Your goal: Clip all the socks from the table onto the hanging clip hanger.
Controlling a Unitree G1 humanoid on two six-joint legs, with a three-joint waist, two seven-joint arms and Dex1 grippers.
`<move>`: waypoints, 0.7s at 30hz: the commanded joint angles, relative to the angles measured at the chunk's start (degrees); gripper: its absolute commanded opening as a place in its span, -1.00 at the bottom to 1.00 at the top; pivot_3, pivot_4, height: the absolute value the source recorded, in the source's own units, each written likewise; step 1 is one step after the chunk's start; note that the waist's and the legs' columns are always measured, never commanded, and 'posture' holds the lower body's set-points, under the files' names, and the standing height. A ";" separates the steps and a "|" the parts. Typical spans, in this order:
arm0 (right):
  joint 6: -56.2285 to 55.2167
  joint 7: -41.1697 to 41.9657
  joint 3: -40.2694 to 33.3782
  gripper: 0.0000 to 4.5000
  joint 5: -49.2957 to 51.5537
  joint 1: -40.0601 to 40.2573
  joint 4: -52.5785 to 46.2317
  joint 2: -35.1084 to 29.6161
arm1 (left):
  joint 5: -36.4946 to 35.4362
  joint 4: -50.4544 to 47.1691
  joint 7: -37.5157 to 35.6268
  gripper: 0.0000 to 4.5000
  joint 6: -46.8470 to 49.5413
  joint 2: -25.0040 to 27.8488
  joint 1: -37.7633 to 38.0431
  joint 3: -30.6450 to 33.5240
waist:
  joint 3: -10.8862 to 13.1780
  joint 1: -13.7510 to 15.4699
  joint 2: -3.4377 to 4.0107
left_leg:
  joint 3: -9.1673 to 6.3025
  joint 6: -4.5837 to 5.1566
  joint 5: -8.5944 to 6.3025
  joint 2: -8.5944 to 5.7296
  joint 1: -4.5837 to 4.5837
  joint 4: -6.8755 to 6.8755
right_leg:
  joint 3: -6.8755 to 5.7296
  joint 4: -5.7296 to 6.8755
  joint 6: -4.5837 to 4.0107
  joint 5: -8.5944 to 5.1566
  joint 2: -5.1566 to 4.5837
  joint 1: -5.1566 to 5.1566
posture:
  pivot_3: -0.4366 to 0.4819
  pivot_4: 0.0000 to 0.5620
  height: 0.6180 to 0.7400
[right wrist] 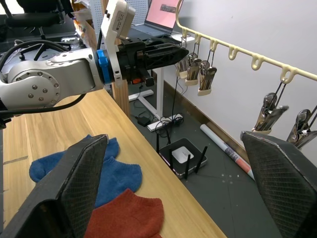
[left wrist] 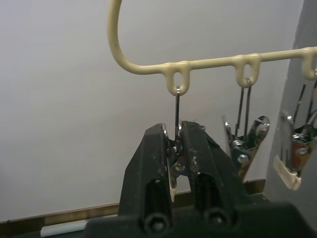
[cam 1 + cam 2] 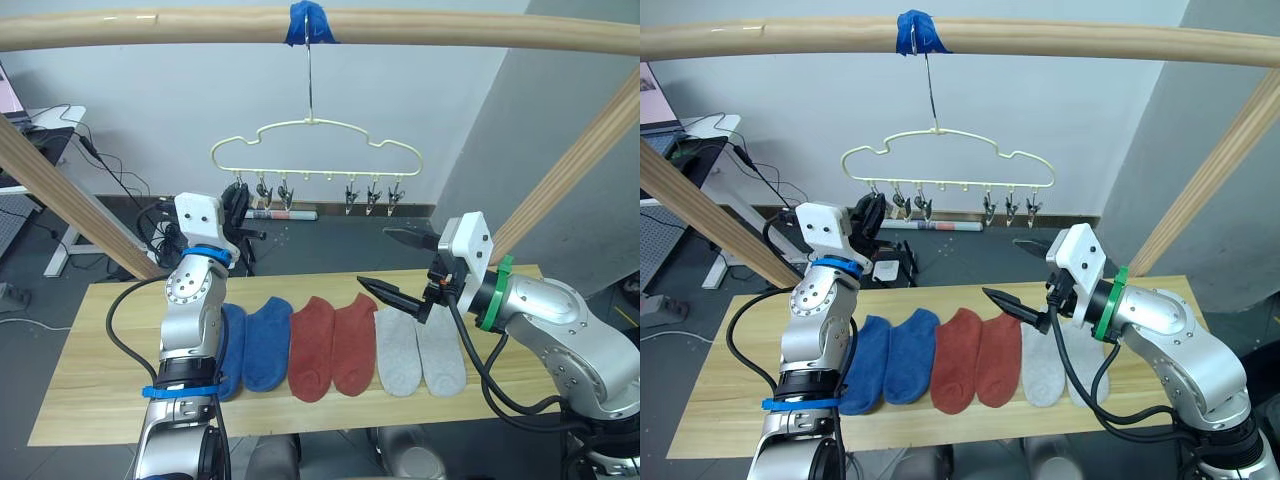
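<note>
Six socks (image 3: 330, 345) on table (image 3: 90, 370); left gripper (image 2: 176, 148) jaws clamped on hanger clip (image 2: 174, 163); right gripper (image 3: 400, 268) jaws apart.

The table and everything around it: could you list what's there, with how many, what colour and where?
blue socks: two, blue, flat on the table's left part.
red socks: two, rust red, in the middle of the row.
grey socks: two, light grey, at the row's right end.
table: one, pale wood, under the socks.
clip hanger: one, pale yellow, hooked on the pole, its metal clips bare.
pole: one, wooden, overhead, with blue tape.
left gripper: black, shut on a clip at the hanger's left end.
right gripper: black, open, above the grey socks.
</note>
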 commanded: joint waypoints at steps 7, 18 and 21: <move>-3.53 -1.55 1.92 1.00 -7.60 6.28 1.55 -2.02 | 0.83 -2.38 -0.65 -0.99 -1.06 1.57 0.67 0.16 | -0.01 0.05 -0.01 | 0.00 0.00 0.00 0.00 0.00 0.00 | 0.00 0.00 0.01 0.00 0.00 0.00 | -0.69 -0.27 0.83; -11.00 -12.83 1.61 1.00 -22.98 13.59 22.93 3.22 | 0.52 -5.75 -3.64 -0.99 1.48 4.43 2.19 -0.45 | 0.00 0.13 0.01 | 0.02 -0.01 0.00 0.00 0.02 0.00 | 0.02 0.04 -0.01 0.01 0.00 -0.01 | -0.63 -0.23 0.83; -13.70 -12.99 1.58 1.00 -24.44 13.13 30.36 5.05 | 0.24 -6.50 -4.37 -0.99 2.56 4.93 2.54 -0.48 | 0.03 0.21 0.05 | 0.03 -0.01 0.00 0.00 0.01 0.00 | 0.02 0.02 -0.03 0.02 -0.01 -0.01 | -0.61 -0.21 0.83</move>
